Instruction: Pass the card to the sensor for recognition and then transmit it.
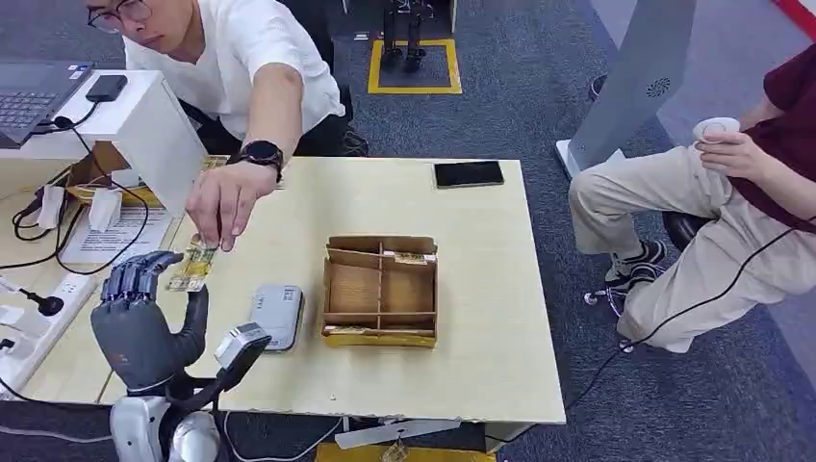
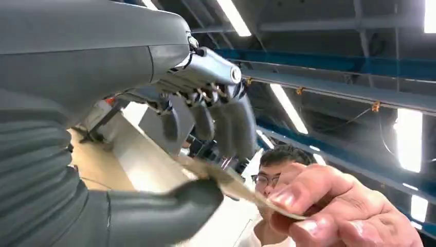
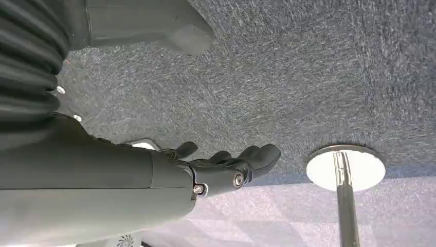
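Observation:
A person's hand [image 1: 223, 207] reaches over the table [image 1: 481, 337] and pinches one end of the yellow-green card [image 1: 192, 265]. My left hand [image 1: 144, 313] is raised at the table's near left, fingers pointing up. The card's other end lies between its thumb and fingers. In the left wrist view the card [image 2: 231, 185] rests on my thumb [image 2: 169, 206] while the fingers [image 2: 226, 126] hang just above it, apart from it. The grey-white sensor [image 1: 277, 316] lies flat on the table right of my left hand. My right hand [image 3: 226, 167] hangs over the carpet with fingers loosely extended, holding nothing.
A partitioned cardboard box [image 1: 380, 289] stands mid-table right of the sensor. A black phone [image 1: 469, 174] lies at the far edge. A laptop [image 1: 34, 91] on a white stand, cables and papers crowd the left side. A second person [image 1: 731, 212] sits to the right.

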Robot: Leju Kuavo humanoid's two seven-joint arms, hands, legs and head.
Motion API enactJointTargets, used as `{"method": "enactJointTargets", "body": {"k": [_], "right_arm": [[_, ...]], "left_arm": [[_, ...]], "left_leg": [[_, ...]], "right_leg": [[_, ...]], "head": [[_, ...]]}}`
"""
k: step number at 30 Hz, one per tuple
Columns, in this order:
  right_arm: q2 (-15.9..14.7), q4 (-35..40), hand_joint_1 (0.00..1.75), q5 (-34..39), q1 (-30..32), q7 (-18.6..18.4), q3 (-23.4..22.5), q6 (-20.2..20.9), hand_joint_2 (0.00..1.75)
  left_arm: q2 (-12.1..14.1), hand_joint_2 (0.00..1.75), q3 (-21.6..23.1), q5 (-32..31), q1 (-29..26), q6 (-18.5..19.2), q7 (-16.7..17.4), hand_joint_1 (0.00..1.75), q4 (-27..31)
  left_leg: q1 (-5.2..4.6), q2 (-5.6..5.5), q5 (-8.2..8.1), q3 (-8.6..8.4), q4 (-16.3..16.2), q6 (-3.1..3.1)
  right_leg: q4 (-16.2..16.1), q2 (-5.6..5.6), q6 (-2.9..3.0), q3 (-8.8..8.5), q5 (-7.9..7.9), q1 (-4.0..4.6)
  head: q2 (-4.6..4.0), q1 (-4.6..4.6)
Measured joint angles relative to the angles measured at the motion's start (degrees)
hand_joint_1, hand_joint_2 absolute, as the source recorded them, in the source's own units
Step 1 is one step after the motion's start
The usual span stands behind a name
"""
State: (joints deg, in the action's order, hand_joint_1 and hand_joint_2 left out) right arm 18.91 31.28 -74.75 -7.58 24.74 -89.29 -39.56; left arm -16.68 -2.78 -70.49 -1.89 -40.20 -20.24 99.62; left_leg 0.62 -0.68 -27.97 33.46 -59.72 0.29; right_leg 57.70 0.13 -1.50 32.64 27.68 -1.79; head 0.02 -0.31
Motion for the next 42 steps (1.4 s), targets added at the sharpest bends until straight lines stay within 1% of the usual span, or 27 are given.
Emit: {"method": "enactJointTargets", "body": {"k": [12, 28, 31, 38, 42], "right_arm": [[0.0, 0.2, 0.00, 0.2, 0.0, 0.0, 0.0, 0.0, 1.75], [0.0, 0.2, 0.00, 0.6, 0.0, 0.5, 0.0, 0.0, 1.75], [0.0, 0.2, 0.00, 0.9, 0.0, 0.5, 0.0, 0.0, 1.75], [0.0, 0.2, 0.00, 1.0, 0.0, 0.6, 0.0, 0.0, 1.75], [0.0, 0.2, 0.00, 1.9, 0.0, 0.6, 0.0, 0.0, 1.75]], "left_arm": [[0.0, 1.75, 0.0, 1.6, 0.0, 0.0, -1.0, 1.75, 0.0], [0.0, 1.75, 0.0, 1.0, 0.0, 0.0, -0.7, 1.75, 0.0], [0.0, 1.75, 0.0, 0.3, 0.0, 0.0, -0.1, 1.75, 0.0], [0.0, 1.75, -2.0, -0.5, -0.3, 0.0, 0.2, 1.75, 0.8], [0.0, 1.75, -3.9, -1.5, -0.6, 0.0, 1.8, 1.75, 1.1]], "left_leg": [[0.00, 0.00, 0.01, -0.01, 0.0, 0.00], [0.00, -0.01, 0.00, 0.00, 0.0, 0.00], [0.00, -0.01, 0.00, 0.00, 0.0, 0.00], [0.00, -0.01, 0.00, 0.01, 0.0, 0.00], [0.00, -0.01, 0.00, 0.02, 0.0, 0.00]], "right_leg": [[0.0, 0.00, 0.00, -0.02, -0.01, 0.00], [0.0, -0.01, 0.00, -0.04, -0.01, 0.00], [0.0, -0.01, 0.00, -0.06, -0.01, 0.00], [0.0, -0.03, 0.00, -0.06, 0.00, 0.00], [0.0, -0.04, 0.00, -0.07, 0.00, 0.00]], "head": [[0.00, 0.00], [0.00, -0.02], [0.00, 0.00], [0.00, 0.00], [0.00, 0.00]]}}
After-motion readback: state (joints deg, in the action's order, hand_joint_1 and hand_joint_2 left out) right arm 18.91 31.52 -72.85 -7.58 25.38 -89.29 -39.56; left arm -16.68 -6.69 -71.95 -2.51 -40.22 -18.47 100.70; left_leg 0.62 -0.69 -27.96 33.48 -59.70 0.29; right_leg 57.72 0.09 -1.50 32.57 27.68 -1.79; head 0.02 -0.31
